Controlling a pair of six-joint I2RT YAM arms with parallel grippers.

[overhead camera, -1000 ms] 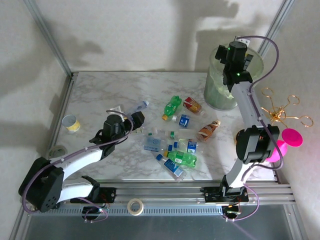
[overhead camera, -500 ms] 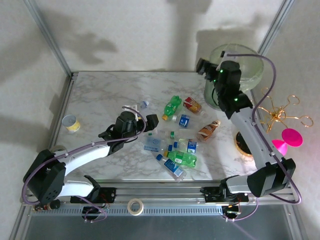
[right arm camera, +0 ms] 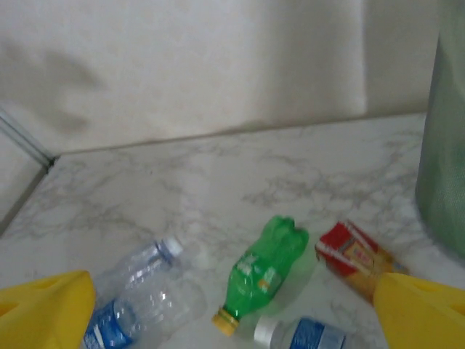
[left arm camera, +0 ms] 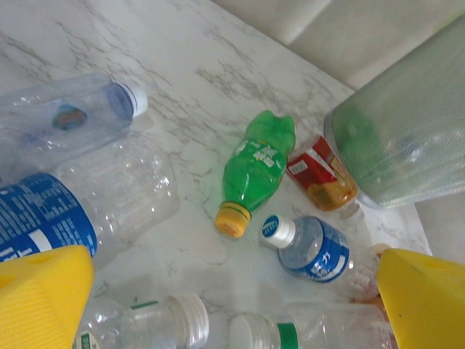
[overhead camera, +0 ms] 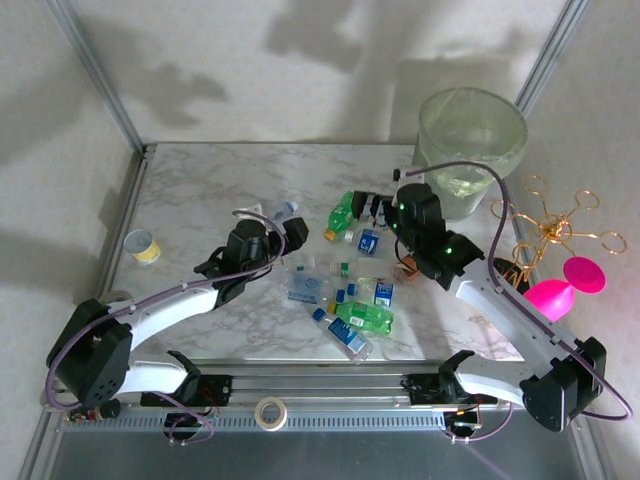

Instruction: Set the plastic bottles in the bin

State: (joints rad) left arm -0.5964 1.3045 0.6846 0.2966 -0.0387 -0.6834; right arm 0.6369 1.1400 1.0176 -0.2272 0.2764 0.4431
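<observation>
Left hand (overhead camera: 285,238) and right hand (overhead camera: 368,208) are hovering released, empty.
Seemingly sizing up plastic bottles (overhead camera: 365,317) for the bin (overhead camera: 440,150).

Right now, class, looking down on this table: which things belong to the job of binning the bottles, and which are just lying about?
Part of the job:
plastic bottles
bin

Just lying about:
yellow-banded cup
tape roll
gold wire stand
pink ornament
</observation>
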